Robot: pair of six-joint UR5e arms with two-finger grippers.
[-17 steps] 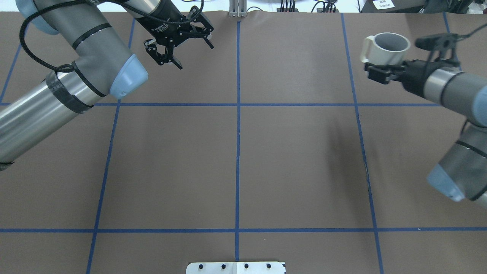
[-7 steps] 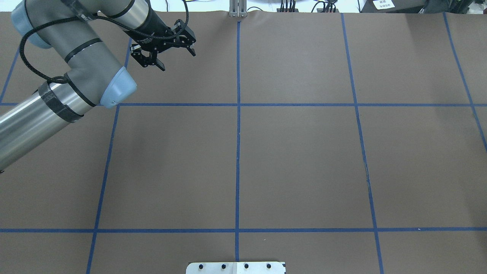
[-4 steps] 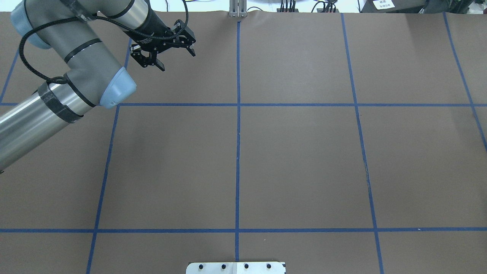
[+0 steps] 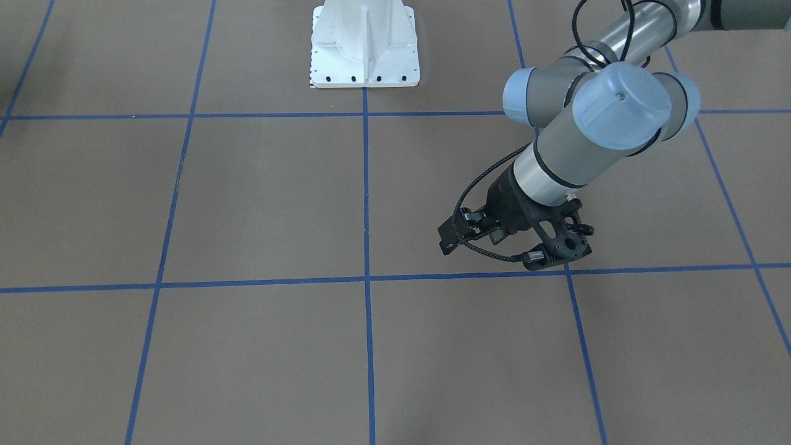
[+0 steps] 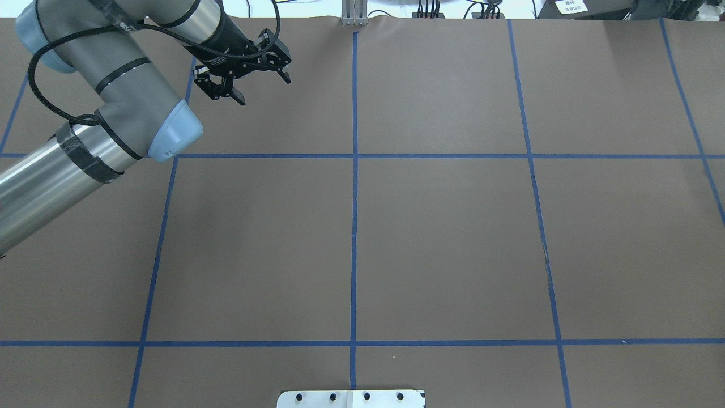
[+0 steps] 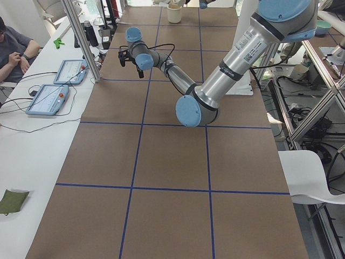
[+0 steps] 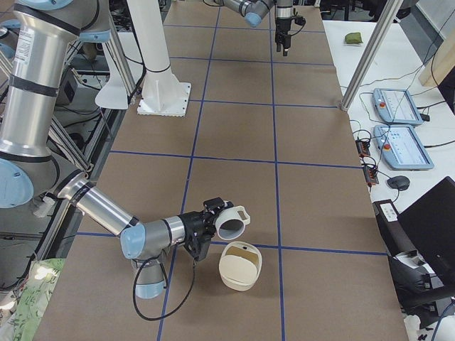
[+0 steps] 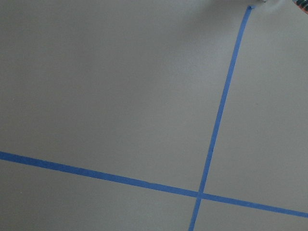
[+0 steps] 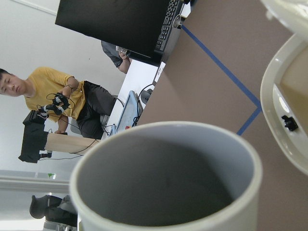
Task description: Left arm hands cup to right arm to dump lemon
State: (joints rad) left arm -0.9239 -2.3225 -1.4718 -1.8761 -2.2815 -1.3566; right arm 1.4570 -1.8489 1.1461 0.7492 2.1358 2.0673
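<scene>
**Cup at right arm's tip, tipped over beside bowl**

Cup [image 7: 231,226] (small white ceramic mug, dark grey inside, squared loop handle): in the right-side view it sits at the end of the near arm, at the right gripper [image 7: 213,226]. It is clear of the table and lies over on its side, with the mouth turned toward that view's bottom, facing the camera and the handle uppermost. In the right wrist view its rim and plain grey inside fill the lower frame.

Right gripper: cannot tell from the side view whether the fingers are clamped on the cup.

Cream round bowl [image 7: 238,280]: stands on the table just beside the cup, and its rim shows past the cup's rim in the wrist view.

Left gripper [image 5: 264,89]: well apart from the cup, at the far left of the overhead view. Its fingers are spread wide with nothing between them, above the brown table [image 5: 453,238] with its blue tape grid.

Person in a yellow shirt [image 9: 57,103]: beyond the table edge.
</scene>
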